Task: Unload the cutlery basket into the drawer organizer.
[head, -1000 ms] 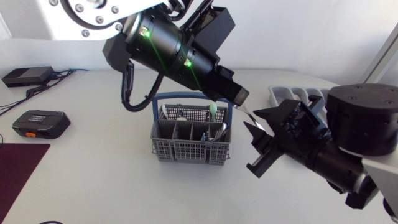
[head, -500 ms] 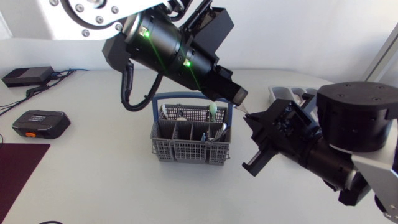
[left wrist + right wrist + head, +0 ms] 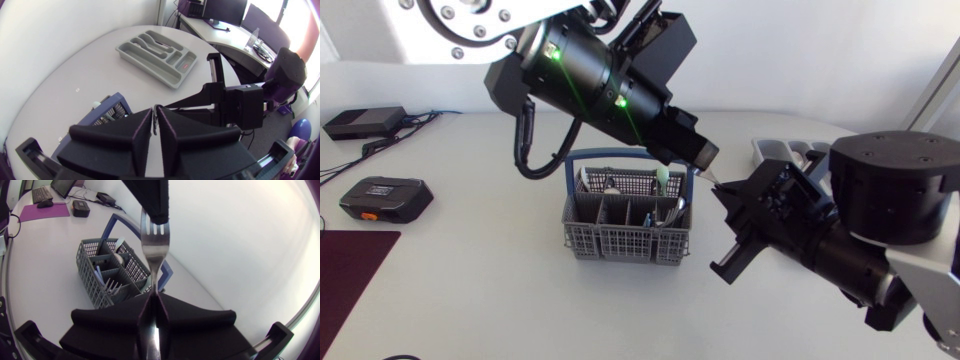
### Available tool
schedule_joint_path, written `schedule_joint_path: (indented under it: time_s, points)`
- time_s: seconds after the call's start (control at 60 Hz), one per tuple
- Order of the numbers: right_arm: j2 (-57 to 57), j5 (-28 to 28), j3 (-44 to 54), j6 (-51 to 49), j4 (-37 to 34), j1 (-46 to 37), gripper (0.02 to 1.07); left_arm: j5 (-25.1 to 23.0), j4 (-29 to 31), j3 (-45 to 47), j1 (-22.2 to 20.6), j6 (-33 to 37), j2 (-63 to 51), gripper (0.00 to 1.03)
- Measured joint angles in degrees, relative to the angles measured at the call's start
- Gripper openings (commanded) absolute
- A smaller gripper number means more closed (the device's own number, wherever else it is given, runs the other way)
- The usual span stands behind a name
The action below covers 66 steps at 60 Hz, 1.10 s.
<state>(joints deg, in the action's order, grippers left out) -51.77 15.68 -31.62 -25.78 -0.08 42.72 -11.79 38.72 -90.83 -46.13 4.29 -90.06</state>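
Fork [image 3: 154, 250]: in the air beside the cutlery basket [image 3: 628, 215].
Left end effector [image 3: 155, 111]: clamped on its tines.
Right end effector [image 3: 154, 299]: clamped on its handle.
Drawer organizer [image 3: 156, 48]: on the worktop [image 3: 470, 270], apart from the basket.

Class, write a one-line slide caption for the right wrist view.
A fork held at both ends: right tool grips the handle, left tool holds the tines, cutlery basket beyond.

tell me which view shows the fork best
The right wrist view: the fork shows large, handle in the right gripper, tines at the left gripper. The head view shows only a silver sliver between the grippers; the left wrist view, a thin edge between its fingers.
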Motion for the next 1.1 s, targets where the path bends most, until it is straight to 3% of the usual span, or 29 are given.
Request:
schedule_joint_path:
  time_s: [0.133, 0.35, 0.55, 0.717, 0.883, 1.1]
  points:
    - [0.17, -0.48, 0.13, 0.0, -0.26, 0.0, 0.08, -0.02, -0.42, -1.97, 0.31, -0.02, -0.26, 0.69]
    - [2.97, -3.13, 2.54, 0.0, -2.91, -2.32, 0.08, 0.0, -4.85, -6.82, 3.04, -0.04, -0.74, 0.73]
    - [4.46, -11.21, 4.04, -0.04, -4.79, -15.17, 0.08, 0.52, -7.82, -7.87, 6.73, 0.0, -0.74, 0.73]
    - [-1.22, -20.22, 3.87, -0.37, -2.8, -31.21, 0.08, 2.12, -9.05, -7.39, 8.76, 1.44, -0.74, 0.73]
    - [-12.39, -26.1, -0.24, -0.42, -1.09, -43.85, 0.08, 7.1, -7.67, -2.34, 6.03, 8.5, -0.72, 0.73]
    - [-25.35, -28.72, -11.23, -0.39, -0.9, -54.05, 0.08, 11.17, -3.28, 3.8, 1.11, 16.11, -0.68, 0.73]
